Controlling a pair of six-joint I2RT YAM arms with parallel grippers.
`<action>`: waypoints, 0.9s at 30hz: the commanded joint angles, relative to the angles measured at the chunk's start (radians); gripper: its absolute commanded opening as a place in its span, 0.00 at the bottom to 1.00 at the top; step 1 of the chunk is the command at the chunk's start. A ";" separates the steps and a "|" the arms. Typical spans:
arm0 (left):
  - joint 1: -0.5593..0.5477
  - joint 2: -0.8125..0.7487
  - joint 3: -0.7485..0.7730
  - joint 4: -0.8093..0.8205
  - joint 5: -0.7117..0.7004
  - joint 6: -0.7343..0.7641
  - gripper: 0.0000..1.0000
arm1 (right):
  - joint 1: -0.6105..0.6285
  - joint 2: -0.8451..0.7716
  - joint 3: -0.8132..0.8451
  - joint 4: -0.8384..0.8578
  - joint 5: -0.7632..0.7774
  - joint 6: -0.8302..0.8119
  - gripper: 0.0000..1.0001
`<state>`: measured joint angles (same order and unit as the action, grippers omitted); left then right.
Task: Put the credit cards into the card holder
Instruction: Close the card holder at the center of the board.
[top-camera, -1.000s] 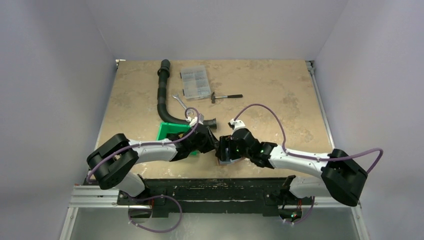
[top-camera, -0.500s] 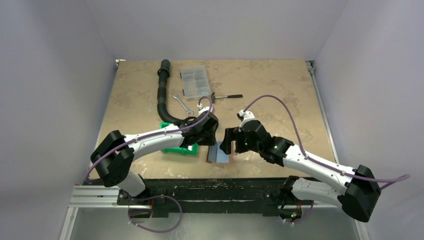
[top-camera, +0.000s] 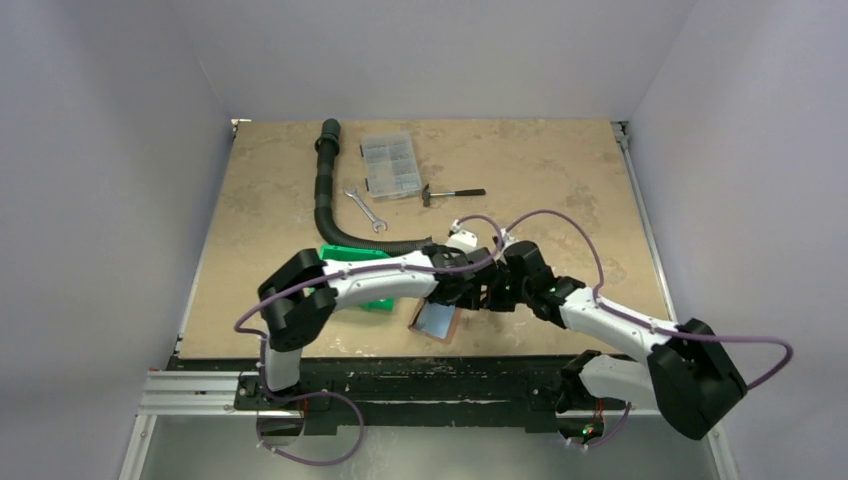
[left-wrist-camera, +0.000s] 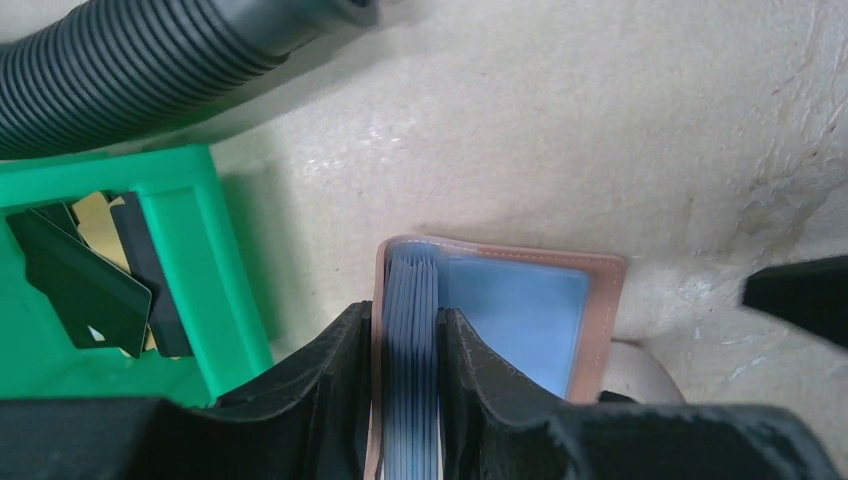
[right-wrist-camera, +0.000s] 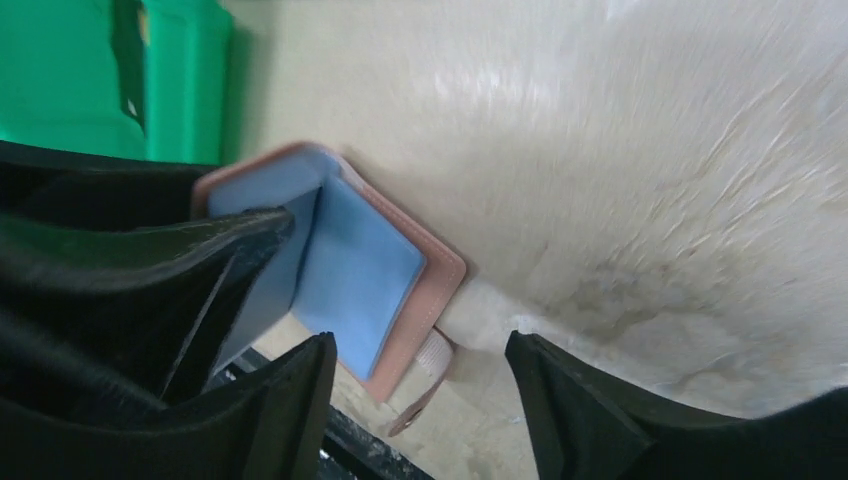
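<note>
Beside the bin (left-wrist-camera: 190, 250), left gripper (left-wrist-camera: 405, 325) pinches card holder (left-wrist-camera: 520, 310) — right gripper (right-wrist-camera: 420, 348) gapes.

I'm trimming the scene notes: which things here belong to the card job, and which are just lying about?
Job: card holder, credit cards, green bin holding them.
Lying about: black hose, wrench, clear compartment box, hammer.
</note>
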<state>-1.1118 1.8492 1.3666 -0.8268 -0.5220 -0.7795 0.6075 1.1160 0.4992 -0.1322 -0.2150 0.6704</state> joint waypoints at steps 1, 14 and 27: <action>-0.070 0.113 0.126 -0.150 -0.142 -0.023 0.03 | -0.005 0.073 -0.083 0.190 -0.172 0.074 0.68; -0.107 0.127 0.155 -0.061 -0.021 0.003 0.20 | -0.021 0.233 -0.192 0.446 -0.200 0.138 0.32; -0.083 -0.015 0.027 0.177 0.186 0.002 0.42 | -0.023 0.284 -0.192 0.493 -0.208 0.142 0.28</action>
<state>-1.1900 1.9255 1.4265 -0.8307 -0.4923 -0.7414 0.5816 1.3792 0.3252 0.3355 -0.4496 0.8173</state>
